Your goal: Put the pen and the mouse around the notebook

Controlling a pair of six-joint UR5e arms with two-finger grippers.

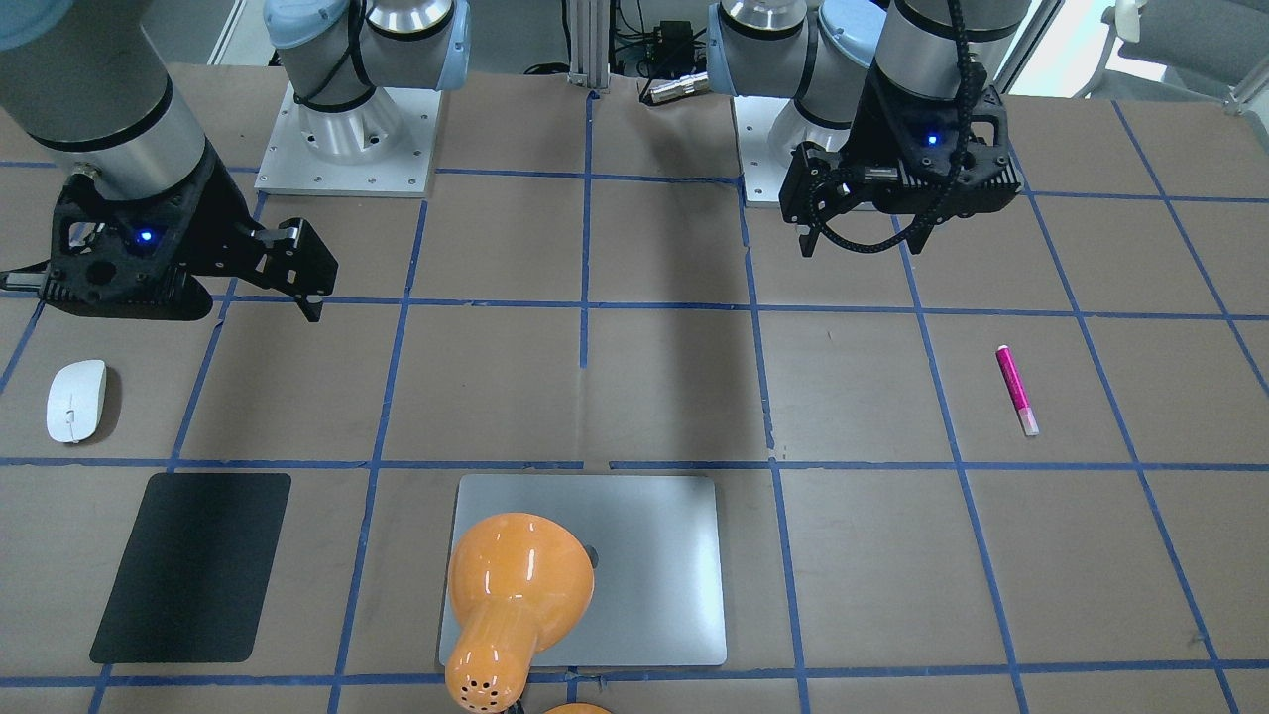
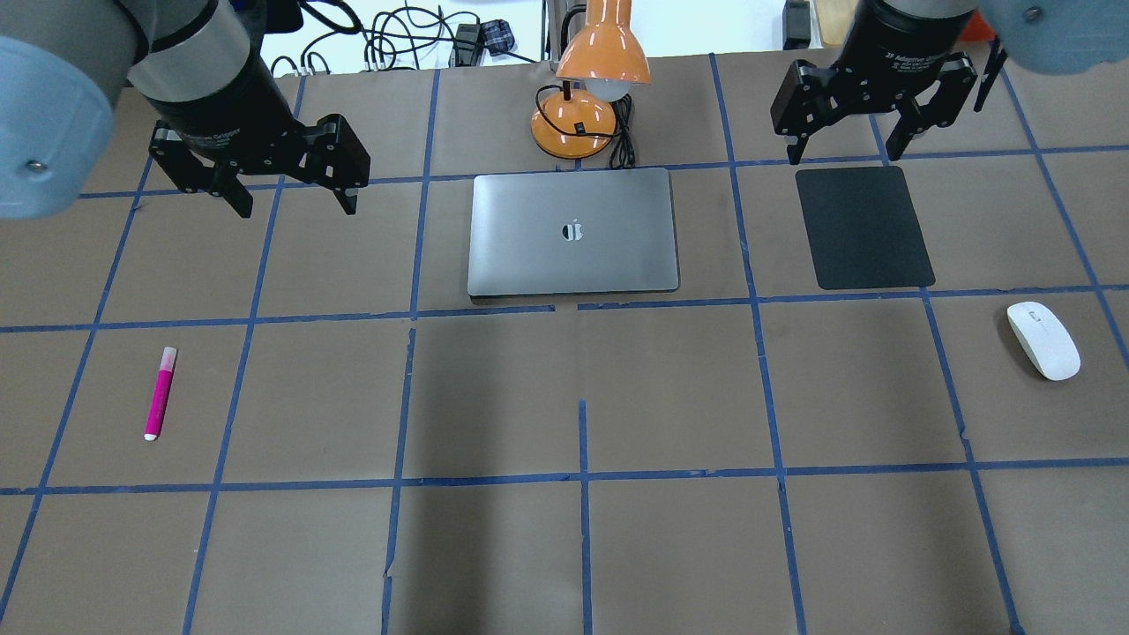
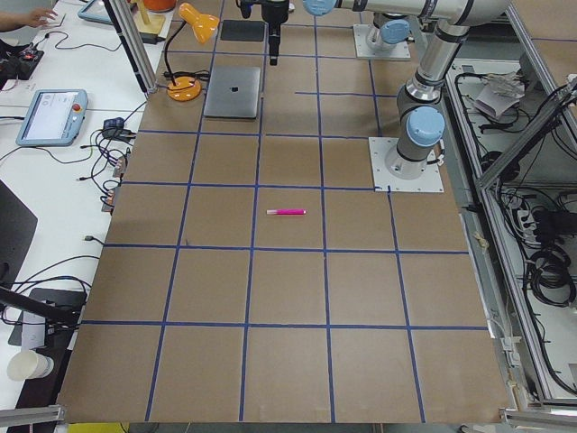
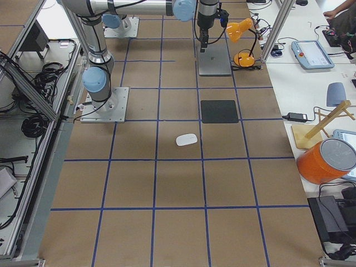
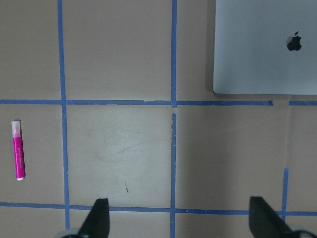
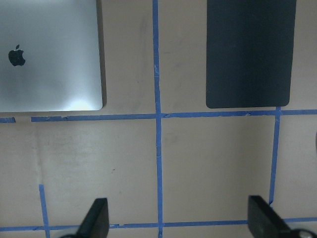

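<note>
Left pincer: the black two-finger left gripper (image 2: 295, 207) is hovering above the brown paper-covered table (image 2: 670, 397) with its fingers spread wide, holding nothing.
Right pincer: the black two-finger right gripper (image 2: 844, 157) is hanging just short of the near edge of the thin black rectangular mat (image 2: 864, 227), its fingers also spread and empty.
Pen: the slim magenta-pink pen (image 2: 160, 393) is lying flat on the robot's left side. It is well apart from the large silver-grey metal notebook (image 2: 573, 231), which is sitting closed at the far middle, just in front of the glossy orange lamp (image 2: 604, 53).
Mouse: the smooth oval white mouse (image 2: 1043, 340) is resting on the robot's right side, nearer the robot than the mat and further outward.
Deciding relation: the pen is lying nearer the robot than the left gripper and further outward. Its long axis is running roughly away from the robot, pale end far, so it is crossing the line between the spread fingers.
Nearer side: the left gripper is standing closer to the pen, the right gripper to the mouse.
Judgement: the left gripper is probably needing only to draw back, shift outward and descend, with little wrist turn.
</note>
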